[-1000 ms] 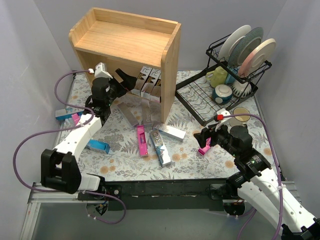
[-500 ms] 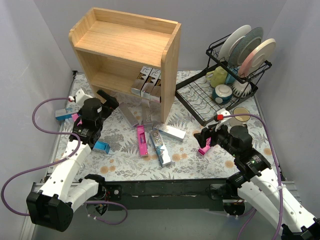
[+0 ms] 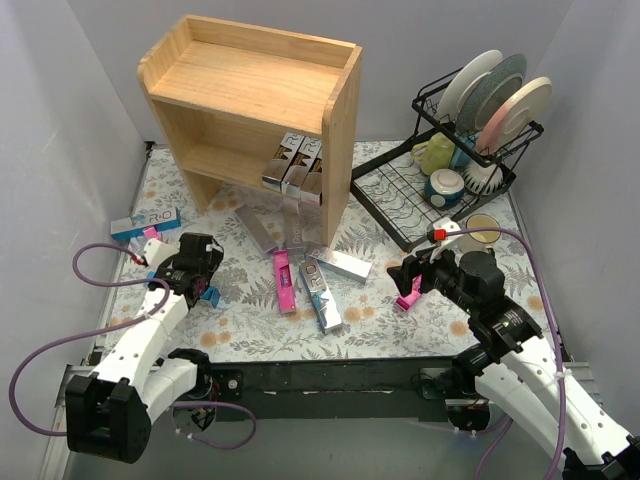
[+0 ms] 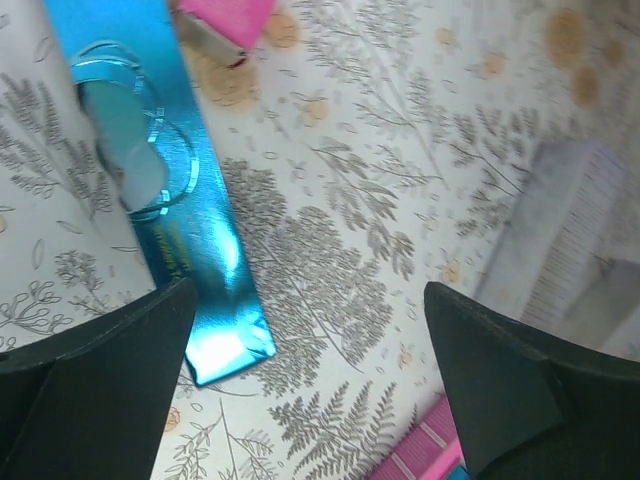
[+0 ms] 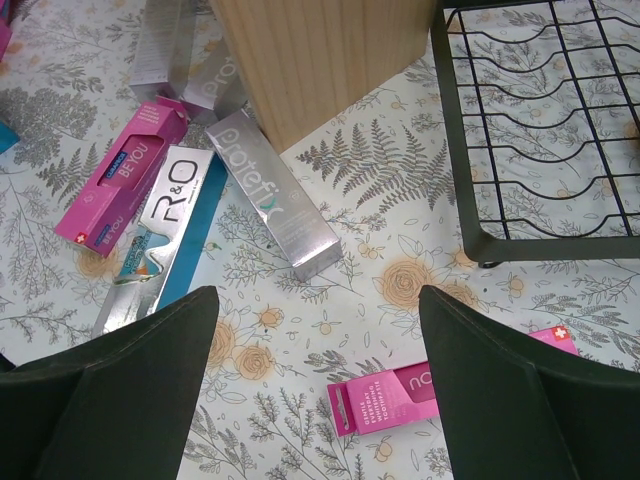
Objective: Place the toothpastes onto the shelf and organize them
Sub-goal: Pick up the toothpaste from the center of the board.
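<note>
The wooden shelf [image 3: 250,110] holds three silver toothpaste boxes [image 3: 295,170] upright in its lower compartment. More boxes lie on the mat: two silver [image 3: 258,228], a silver Protefix [image 3: 340,264], a pink one [image 3: 284,280], and an R&O box [image 3: 321,297]. My left gripper [image 3: 200,262] is open and empty just above a shiny blue box [image 4: 170,200]. That box lies by its left finger in the left wrist view [image 4: 310,400]. My right gripper [image 3: 408,275] is open and empty over a pink box [image 5: 400,395] in the right wrist view [image 5: 320,400].
A black dish rack [image 3: 470,130] with plates and cups stands at the back right, its tray edge [image 5: 540,130] close to my right gripper. A blue R&O box [image 3: 150,220] and a small pink box [image 3: 152,237] lie at the far left.
My left arm has pulled back from the shelf's lower compartment and come down toward the near left, over the blue box. The right arm has not moved.
</note>
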### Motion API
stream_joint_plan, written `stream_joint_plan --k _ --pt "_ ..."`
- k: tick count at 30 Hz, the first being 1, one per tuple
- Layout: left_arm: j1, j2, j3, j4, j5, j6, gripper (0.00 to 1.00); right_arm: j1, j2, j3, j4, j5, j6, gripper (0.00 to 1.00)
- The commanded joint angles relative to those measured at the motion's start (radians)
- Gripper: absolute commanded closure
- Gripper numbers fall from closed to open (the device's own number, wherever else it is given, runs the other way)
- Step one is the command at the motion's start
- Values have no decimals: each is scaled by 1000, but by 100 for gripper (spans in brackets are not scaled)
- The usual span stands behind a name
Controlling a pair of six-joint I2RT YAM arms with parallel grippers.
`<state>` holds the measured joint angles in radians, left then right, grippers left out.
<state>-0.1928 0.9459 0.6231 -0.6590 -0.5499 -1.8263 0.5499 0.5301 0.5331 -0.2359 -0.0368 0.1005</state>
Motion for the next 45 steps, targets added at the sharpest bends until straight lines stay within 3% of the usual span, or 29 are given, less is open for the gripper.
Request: stream_joint_plan --k 1,5,12,19,26,30,38,45 --pt "73 31 -43 -19 -12 -122 3 -2 -8 15 37 -11 -4 11" --pt "130 73 -63 -10 8 -157 6 -2 -5 15 37 -15 -2 11" --pt "135 203 -22 19 34 -110 11 -2 -4 13 41 -18 -2 11" --pt "128 280 39 35 134 24 31 -2 -1 10 44 -20 1 11" --pt "-29 268 112 26 182 101 37 -2 8 10 49 -25 2 11" --pt "-94 232 141 -54 137 19 34 -2 7 11 49 -25 1 11" --pt "-94 122 136 -191 38 -192 11 -2 7 11 52 -31 1 11" --pt "-80 208 96 -117 60 -287 6 -2 5 11 50 -37 -1 11"
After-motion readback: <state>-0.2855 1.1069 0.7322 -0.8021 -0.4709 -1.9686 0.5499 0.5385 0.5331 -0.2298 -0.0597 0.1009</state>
